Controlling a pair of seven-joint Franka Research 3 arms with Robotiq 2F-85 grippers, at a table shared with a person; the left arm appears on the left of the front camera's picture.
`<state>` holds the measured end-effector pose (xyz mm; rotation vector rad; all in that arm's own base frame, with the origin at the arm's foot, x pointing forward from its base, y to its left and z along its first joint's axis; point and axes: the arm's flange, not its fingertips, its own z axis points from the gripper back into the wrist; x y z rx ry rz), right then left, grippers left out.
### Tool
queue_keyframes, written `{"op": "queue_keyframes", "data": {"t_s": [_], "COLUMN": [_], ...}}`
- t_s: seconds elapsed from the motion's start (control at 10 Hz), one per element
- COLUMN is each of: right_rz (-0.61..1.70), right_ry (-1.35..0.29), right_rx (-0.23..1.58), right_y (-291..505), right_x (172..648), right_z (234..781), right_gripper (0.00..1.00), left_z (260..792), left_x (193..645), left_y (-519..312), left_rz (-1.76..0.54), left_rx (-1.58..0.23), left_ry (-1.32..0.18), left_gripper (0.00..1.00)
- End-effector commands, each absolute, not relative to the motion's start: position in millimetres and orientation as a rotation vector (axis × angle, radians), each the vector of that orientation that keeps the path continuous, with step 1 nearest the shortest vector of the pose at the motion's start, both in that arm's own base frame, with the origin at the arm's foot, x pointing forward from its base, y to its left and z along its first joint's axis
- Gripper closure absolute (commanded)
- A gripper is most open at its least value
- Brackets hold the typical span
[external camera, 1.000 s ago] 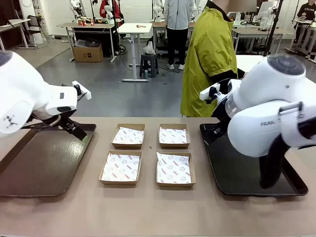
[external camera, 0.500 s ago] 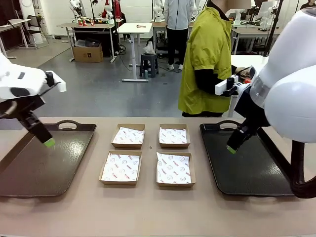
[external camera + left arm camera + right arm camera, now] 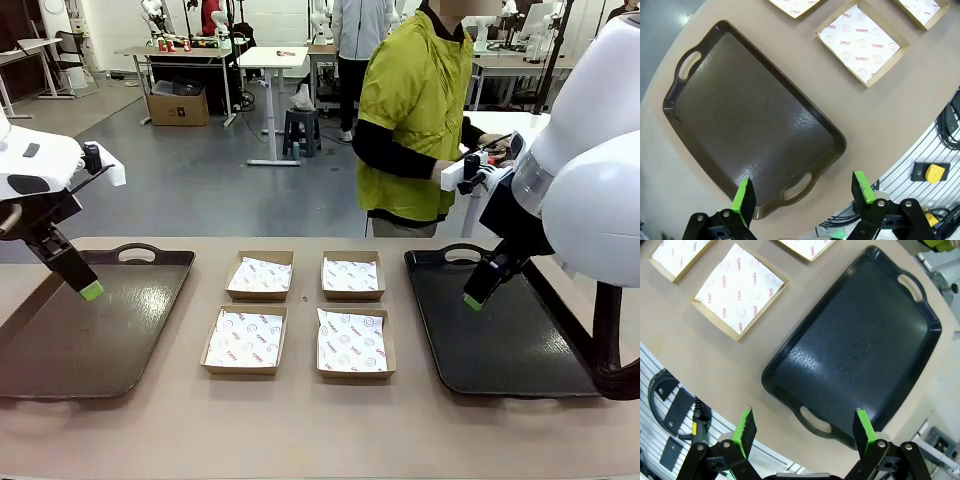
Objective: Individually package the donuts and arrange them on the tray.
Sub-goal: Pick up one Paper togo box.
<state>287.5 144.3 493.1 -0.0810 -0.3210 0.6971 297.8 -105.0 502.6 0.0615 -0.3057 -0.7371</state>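
Worktop (image 3: 300,430): tan, with a rounded edge on the robot's side. Brown tray (image 3: 70,350): one, oblong, with cut-out handles at both short ends, lying flat at the worktop's left end, its glossy surface bare. Black tray (image 3: 500,350): one, same pattern, lying flat at the worktop's right end, surface bare. Cardboard boxes: four, shallow, open-topped, set two by two in the middle of the worktop between the trays and well apart from both; far-left box (image 3: 260,275), far-right box (image 3: 353,275), near-left box (image 3: 245,340), near-right box (image 3: 352,343). Each box is lined with a sheet of white paper (image 3: 862,45) printed in red with "SMILE", "YUMMY" and small smiling faces; the near-right sheet sits slightly askew in its box. Left gripper (image 3: 802,192): raised above the brown tray near its far-left corner, green-padded fingers (image 3: 744,197) spread wide apart, nothing between them, touching nothing. Right gripper (image 3: 805,426): raised above the black tray toward its far-left corner, green-padded fingers (image 3: 863,427) likewise spread wide, nothing between them, touching nothing. Person (image 3: 415,110): one, in a yellow-green jacket over dark sleeves, standing beyond the worktop's far edge behind the black tray, turned side-on toward a white table farther back.
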Motion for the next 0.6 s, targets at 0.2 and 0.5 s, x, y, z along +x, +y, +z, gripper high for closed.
{"op": "queue_keyframes", "data": {"t_s": [0.2, 0.5], "right_rz": [0.637, 0.439], "right_ry": [-0.309, -0.292], "right_rx": [0.166, 0.903], "right_y": [127, 60], "right_x": [287, 286], "right_z": [493, 491], "right_gripper": [0.00, 0.00], "left_z": [509, 526], "left_x": [300, 295], "left_y": [-95, -46], "left_rz": [-0.643, -0.487], "left_rx": [-0.218, -0.985], "left_ry": [-0.305, -0.210], "left_gripper": [0.00, 0.00]}}
